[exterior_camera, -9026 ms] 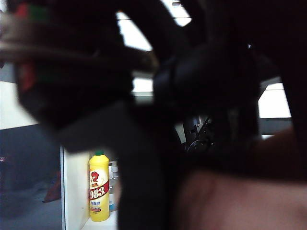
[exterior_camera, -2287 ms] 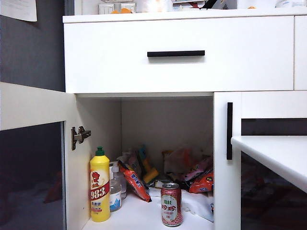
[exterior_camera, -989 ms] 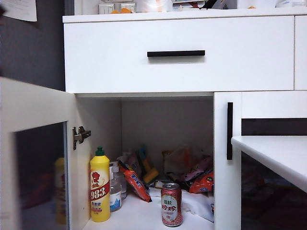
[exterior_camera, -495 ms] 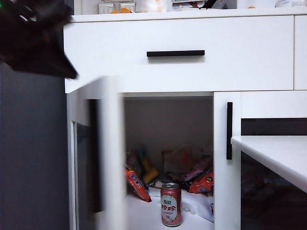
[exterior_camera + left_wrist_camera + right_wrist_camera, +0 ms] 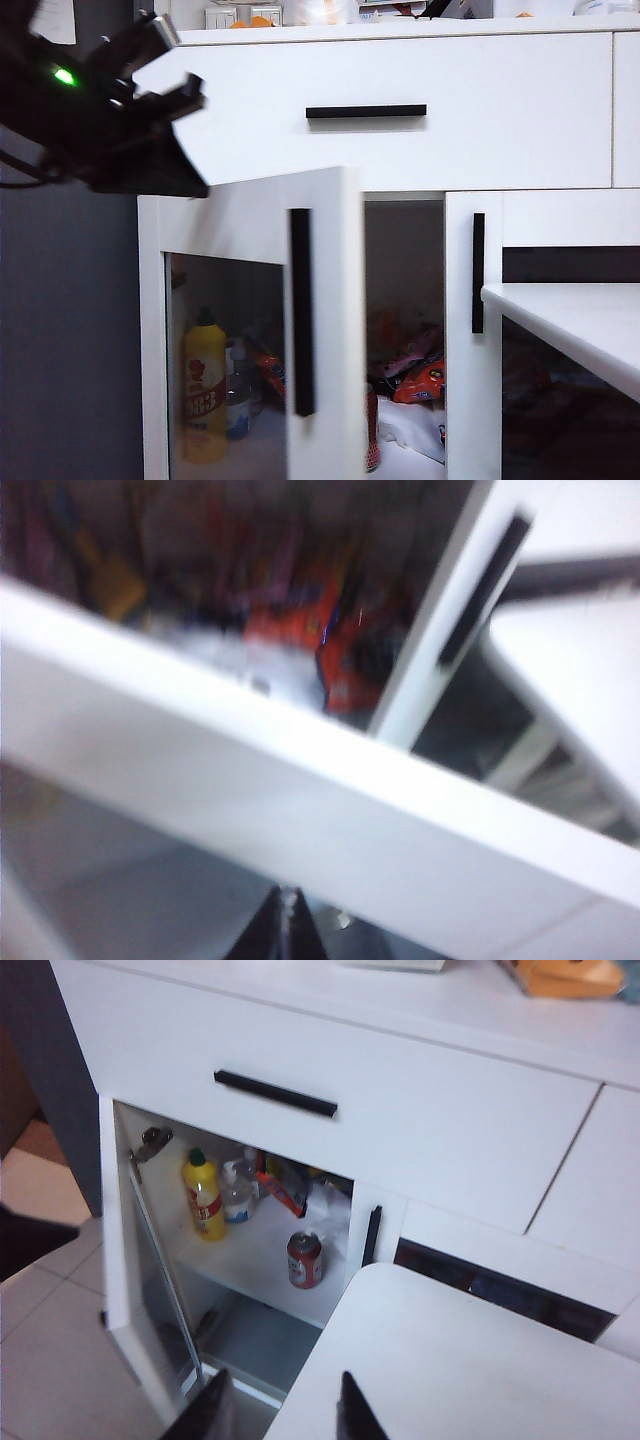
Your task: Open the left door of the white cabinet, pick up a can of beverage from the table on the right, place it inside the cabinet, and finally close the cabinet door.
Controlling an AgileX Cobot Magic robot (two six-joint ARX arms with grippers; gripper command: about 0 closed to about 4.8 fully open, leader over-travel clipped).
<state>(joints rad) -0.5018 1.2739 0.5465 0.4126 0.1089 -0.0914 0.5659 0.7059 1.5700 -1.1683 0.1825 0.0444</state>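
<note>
The left door (image 5: 250,330) of the white cabinet (image 5: 400,120) stands partly swung in, its black bar handle facing out and a gap open beside the right door. The left gripper (image 5: 160,65) hangs high at the cabinet's upper left corner, above the door's top edge, a green light on its arm; in the left wrist view its fingertips (image 5: 285,935) press together, clamped on nothing, close against the blurred white door frame. The right gripper (image 5: 280,1405) hovers over the near edge of the table (image 5: 470,1360), its 2 fingers a modest way apart with nothing between them. The can of beverage (image 5: 304,1259) stands upright on the cabinet shelf near the front edge, well apart from the yellow bottle (image 5: 203,1196) with the green cap at the shelf's far side
</note>
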